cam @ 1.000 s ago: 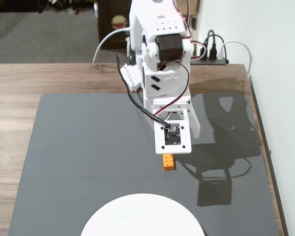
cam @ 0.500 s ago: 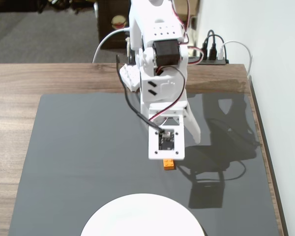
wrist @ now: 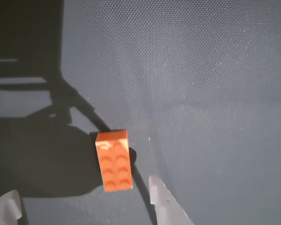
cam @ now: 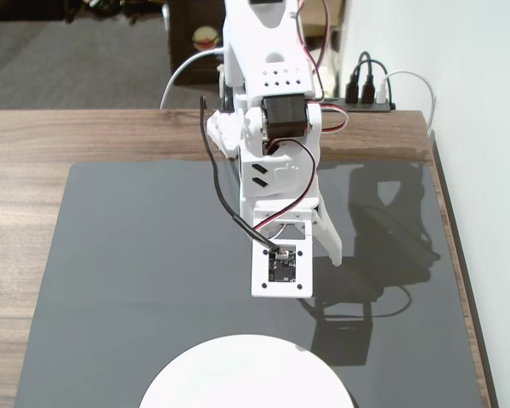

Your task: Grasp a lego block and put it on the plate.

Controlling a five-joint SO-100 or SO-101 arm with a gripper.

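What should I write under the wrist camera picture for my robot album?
Open gripper hovering over an orange lego block lying on the dark mat.

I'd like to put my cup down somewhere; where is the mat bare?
The dark mat is bare along its whole left side in the fixed view, between the wooden table and the arm. It is crowded under the pincer, where the lego block lies, and near the plate.

The brick (wrist: 114,161) is sitting flat on the dark mat in the wrist view, studs up, two rows of them, long side running roughly top to bottom and tilted a touch. It's bright orange, half in shadow. The plate (cam: 246,374) is lying at the bottom edge of the fixed view, plain white, round, partly cut off.
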